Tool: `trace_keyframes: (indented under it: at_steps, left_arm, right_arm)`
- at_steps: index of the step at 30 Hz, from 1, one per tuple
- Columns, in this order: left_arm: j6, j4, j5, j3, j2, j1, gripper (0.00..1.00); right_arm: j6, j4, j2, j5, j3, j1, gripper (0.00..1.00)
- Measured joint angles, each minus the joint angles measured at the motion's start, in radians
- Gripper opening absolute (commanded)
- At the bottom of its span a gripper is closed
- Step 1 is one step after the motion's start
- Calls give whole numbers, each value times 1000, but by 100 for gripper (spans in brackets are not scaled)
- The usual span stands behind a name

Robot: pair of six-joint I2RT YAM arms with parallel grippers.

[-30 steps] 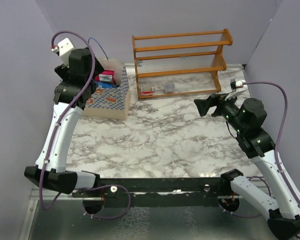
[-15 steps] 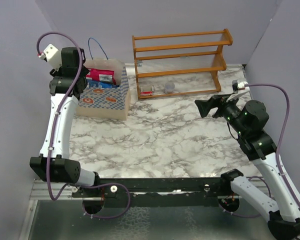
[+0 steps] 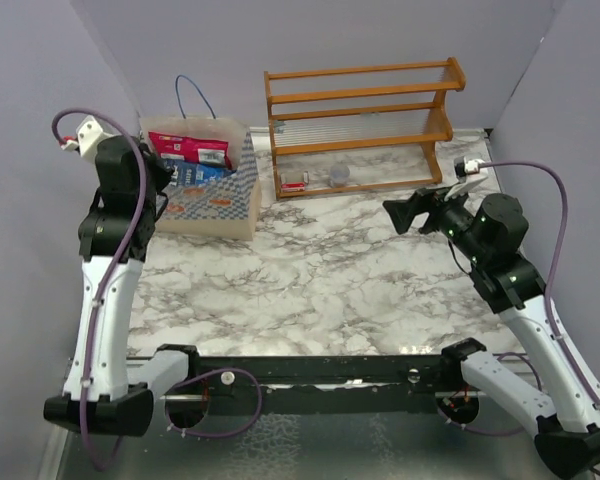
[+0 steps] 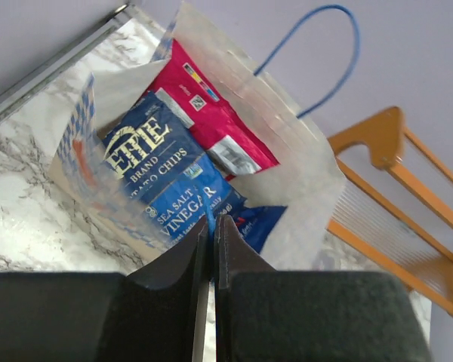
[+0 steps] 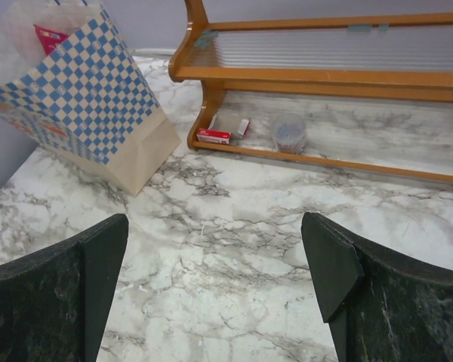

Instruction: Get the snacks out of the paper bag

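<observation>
The paper bag [image 3: 220, 205] stands at the back left, tan with a blue-checkered band, its mouth open. Snacks show inside it: a red packet [image 4: 211, 113] and a dark blue chips packet [image 4: 155, 143] on top, others hidden below. My left gripper [image 4: 211, 223] sits at the bag's near-left rim [image 3: 158, 172]. Its jaws are shut on the near thin blue cord handle, which runs up between the fingers. The far handle [image 4: 334, 45] stands free. My right gripper [image 5: 215, 226] hangs open and empty over the marble, right of the bag [image 5: 90, 98].
An orange-brown wooden rack [image 3: 360, 120] stands at the back centre. On its lowest shelf sit a small clear cup [image 5: 289, 132] and a small red box [image 5: 213, 136]. Purple walls close in at the left, back and right.
My left arm has shifted a little toward the near side and its jaws have closed on the cord handle. The right arm has barely shifted.
</observation>
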Motion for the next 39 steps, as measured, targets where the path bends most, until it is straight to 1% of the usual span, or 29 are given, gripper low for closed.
trace_keyframes:
  at_steps: [3,7,13,18,21,24,31,35,39]
  left_arm:
    - [37,6,58,-40,-108,0,3]
    - [76,8,158,-113,-193,0,0]
    - [127,53,380,-191,-235,-5,0]
    - [159,94,546,-255,-292,-35,0]
    - [177,101,640,-268,-325,-60,0]
    - [195,106,725,-283,-355,-86,0]
    - [196,122,933,-365,-454,-127,0]
    - [214,66,982,-368,-509,-127,0]
    - [253,-67,959,-332,-562,-127,0]
  right_arm:
    - [2,9,39,-48,0,0,99]
    - [5,31,95,-130,0,0,99]
    - [10,58,189,-264,21,0,99]
    - [16,86,276,-367,61,0,99]
    - [22,105,331,-415,88,7,99]
    - [24,120,381,-432,124,27,99]
    - [-15,140,518,-435,275,150,99]
    - [-68,143,617,-425,385,241,99]
    - [-114,149,730,-394,496,306,99]
